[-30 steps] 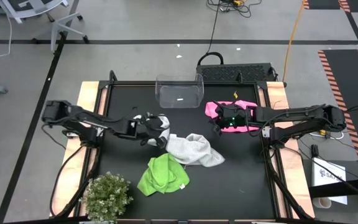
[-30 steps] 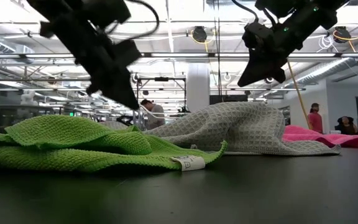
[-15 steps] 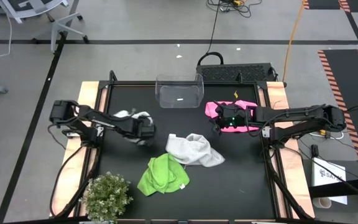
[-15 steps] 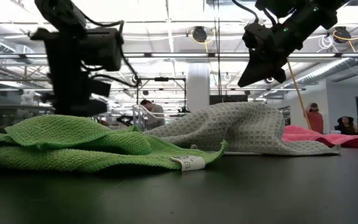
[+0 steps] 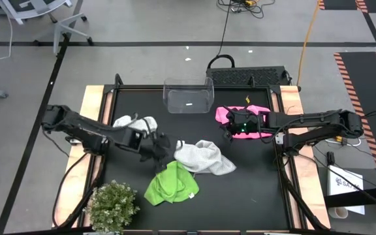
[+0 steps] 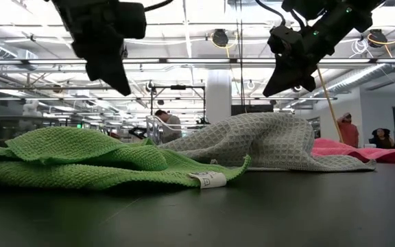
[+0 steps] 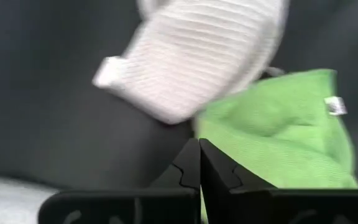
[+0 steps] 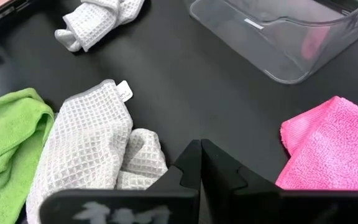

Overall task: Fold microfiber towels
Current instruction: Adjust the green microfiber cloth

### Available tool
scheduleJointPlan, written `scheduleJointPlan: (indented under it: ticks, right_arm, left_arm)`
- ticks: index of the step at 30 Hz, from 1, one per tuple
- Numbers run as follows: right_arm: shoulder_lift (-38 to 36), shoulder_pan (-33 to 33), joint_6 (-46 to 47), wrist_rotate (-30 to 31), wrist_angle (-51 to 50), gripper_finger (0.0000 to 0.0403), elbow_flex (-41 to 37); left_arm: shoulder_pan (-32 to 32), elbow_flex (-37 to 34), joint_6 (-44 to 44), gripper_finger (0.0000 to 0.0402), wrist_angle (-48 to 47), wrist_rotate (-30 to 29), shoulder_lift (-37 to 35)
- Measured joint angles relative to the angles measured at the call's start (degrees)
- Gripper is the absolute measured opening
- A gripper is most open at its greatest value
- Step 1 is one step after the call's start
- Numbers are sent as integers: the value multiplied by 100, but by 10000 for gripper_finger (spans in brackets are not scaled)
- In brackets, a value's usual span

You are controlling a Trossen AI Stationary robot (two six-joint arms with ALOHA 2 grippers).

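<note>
A crumpled white towel (image 5: 136, 123) lies on the table at the left; it also shows in the right wrist view (image 8: 95, 22). A second white waffle towel (image 5: 204, 156) lies bunched mid-table, its near edge resting over the lime green towel (image 5: 172, 183). The pink towel (image 5: 250, 116) lies at the back right. My left gripper (image 5: 160, 145) hovers shut and empty between the two white towels, above the table (image 6: 123, 86); its wrist view shows the shut fingers (image 7: 199, 163). My right gripper (image 5: 234, 130) hangs shut and empty above the pink towel's left end (image 6: 273, 86).
A clear plastic bin (image 5: 188, 94) stands at the table's far edge, in the middle. A small bushy plant (image 5: 113, 205) sits at the near left corner. Bare black table top (image 5: 240, 196) lies near right. People show in the room beyond (image 6: 348, 130).
The small white towel, bunched at my left gripper a second ago, has moved toward the table's left edge and now lies there apart from the gripper. My left gripper went left with it, then swung back right and toward the near edge, by the green towel.
</note>
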Motion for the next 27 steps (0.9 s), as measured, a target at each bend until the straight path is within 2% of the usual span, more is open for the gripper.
scheduleJointPlan:
  ticks: [7,12,15,23,27]
  right_arm:
    - [0,-1,-44,-1,1,0,0]
    - [0,0,-51,-47,1,0,0]
    - [0,-1,-54,-284,2,0,0]
    - [0,0,-347,-310,-23,0,0]
    - [0,0,-417,-311,-82,0,0]
  left_arm:
    - [-569,-18,-186,0,1015,704,1122]
    - [-551,-19,-223,0,1248,977,1264]
    - [-573,-17,-449,0,741,1100,1270]
    - [-792,-15,-1701,0,-1297,902,1270]
    - [-904,37,-2265,0,-2222,1270,1218]
